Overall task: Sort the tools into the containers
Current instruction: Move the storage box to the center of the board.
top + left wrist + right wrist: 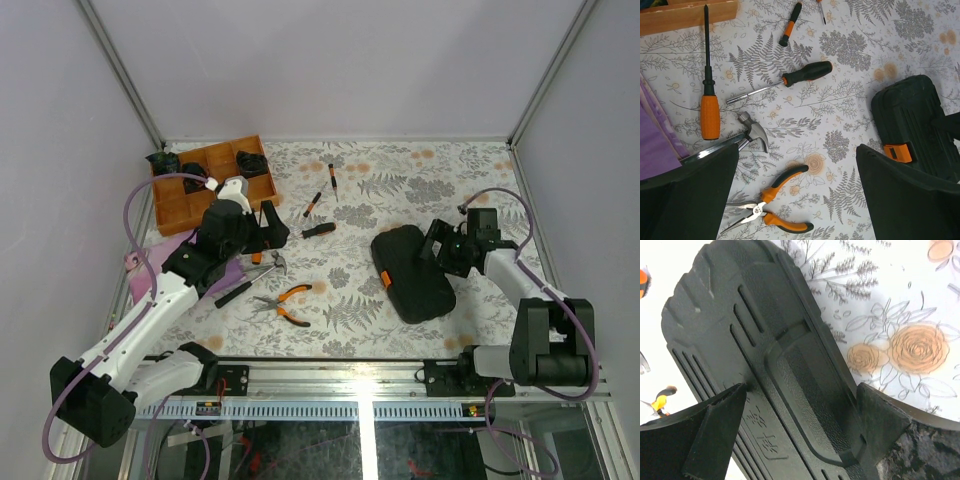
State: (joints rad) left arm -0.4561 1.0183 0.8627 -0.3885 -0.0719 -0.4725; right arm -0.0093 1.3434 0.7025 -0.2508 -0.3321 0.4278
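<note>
The black tool case (pixel 411 272) lies closed on the table's right half, its orange tab (pixel 385 279) facing left. My right gripper (pixel 432 245) is open at the case's far right corner. In the right wrist view its fingers straddle the case's lid (pixel 765 340) and edge. My left gripper (pixel 268 228) is open and empty above the tools. Under it lie the orange-handled pliers (pixel 772 205), the hammer (pixel 754 132), an orange-handled screwdriver (pixel 710 115), a black-handled screwdriver (pixel 805 74) and a thin short driver (pixel 790 25). The case (pixel 920 125) shows at the right.
An orange-brown wooden divided tray (pixel 215 185) with black items stands at the back left. A purple cloth (pixel 140 262) lies by the left edge. A second thin driver (pixel 332 180) lies near the back middle. Walls enclose the table on three sides.
</note>
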